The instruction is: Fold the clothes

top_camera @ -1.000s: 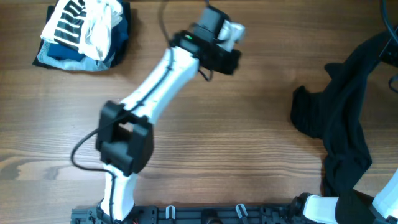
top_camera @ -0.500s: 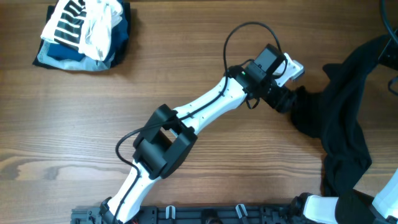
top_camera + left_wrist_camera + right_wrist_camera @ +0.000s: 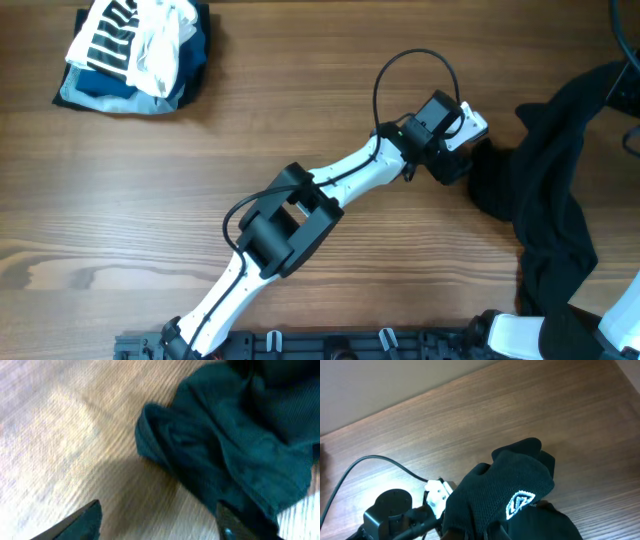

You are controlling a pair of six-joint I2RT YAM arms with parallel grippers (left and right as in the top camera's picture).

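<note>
One black garment (image 3: 555, 190) hanging from the raised right gripper at the right edge in a long crumpled strip running near to far, w/ one lobe poking out toward the middle. Left arm stretches diagonally across from the near edge, and the left gripper (image 3: 157, 526) sits right at that lobe. Jaws are wide apart, both fingertips (image 3: 80, 520) in shot, nothing between them, bare wood under the gap. The right-hand tip is just at the fabric's edge. Right gripper: jaws closed, but a bulge of black cloth covers the lower middle of the right wrist cam and hides all but a bit of the fingertips pinching the fabric. One small light logo (image 3: 520, 502) shows on that bulge. Far left corner: one pile of clothes (image 3: 135, 55), three sorts visible: striped blk-and-wht, white, blue. It lies well apart from both arms.
</note>
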